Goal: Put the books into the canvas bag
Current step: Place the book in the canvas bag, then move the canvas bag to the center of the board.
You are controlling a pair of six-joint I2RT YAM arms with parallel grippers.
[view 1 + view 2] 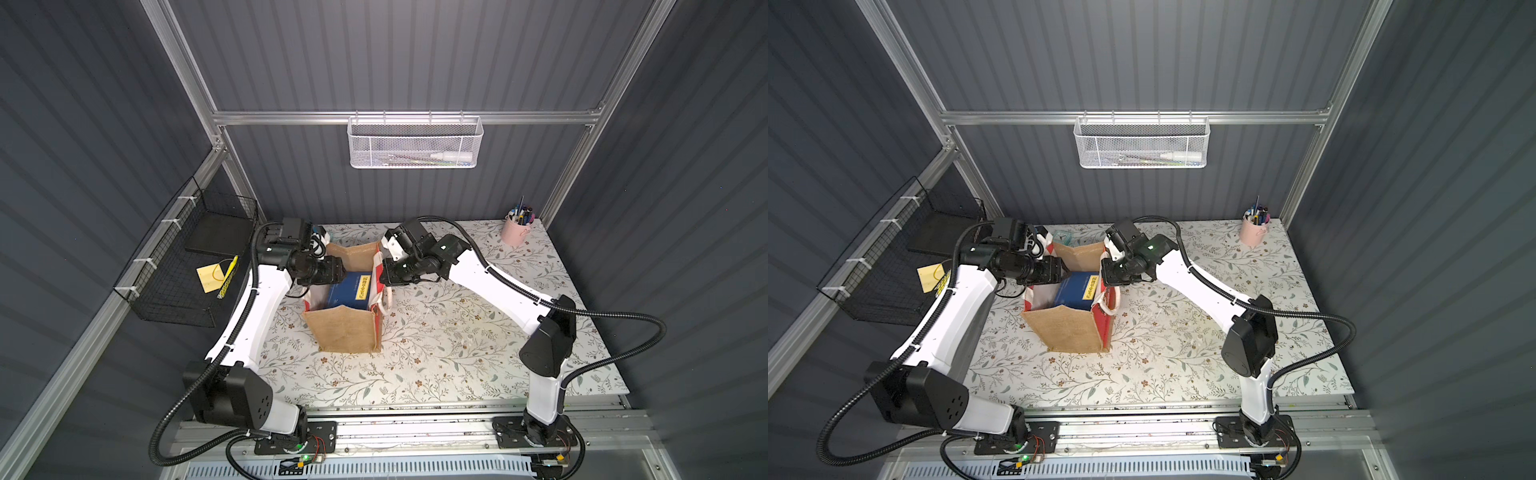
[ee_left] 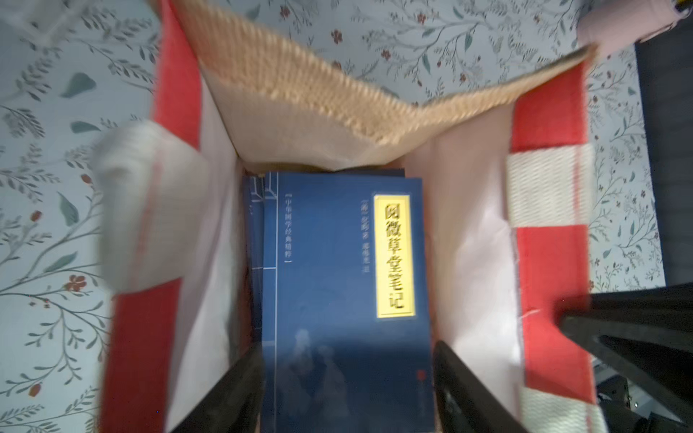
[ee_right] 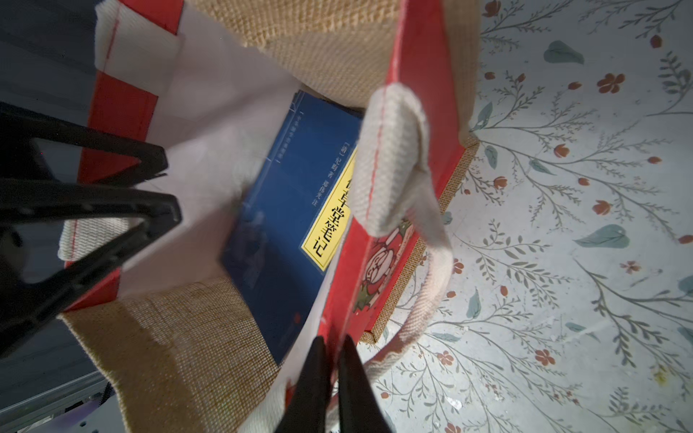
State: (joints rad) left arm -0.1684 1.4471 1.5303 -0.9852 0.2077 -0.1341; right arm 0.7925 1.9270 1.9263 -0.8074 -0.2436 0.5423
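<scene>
The canvas bag (image 1: 345, 328) (image 1: 1067, 328) stands open mid-table, tan with red-and-white side panels. Inside, a navy book with a yellow title label (image 1: 349, 289) (image 1: 1077, 291) (image 2: 337, 262) (image 3: 285, 210) lies cover up on another navy book (image 2: 255, 225). My left gripper (image 2: 348, 346) (image 3: 170, 185) hangs over the bag's mouth, open, one finger off each long edge of the top book. My right gripper (image 3: 333, 339) (image 1: 384, 276) is shut on the rim of the bag's striped side panel (image 3: 337, 300), next to a white loop handle (image 3: 393, 161). Other books are hidden.
A pink pen cup (image 1: 515, 230) stands at the table's back right corner. A white mesh basket (image 1: 415, 143) hangs on the back wall. On the left wall a black wire basket (image 1: 166, 286) holds a yellow sticky note (image 1: 210, 272).
</scene>
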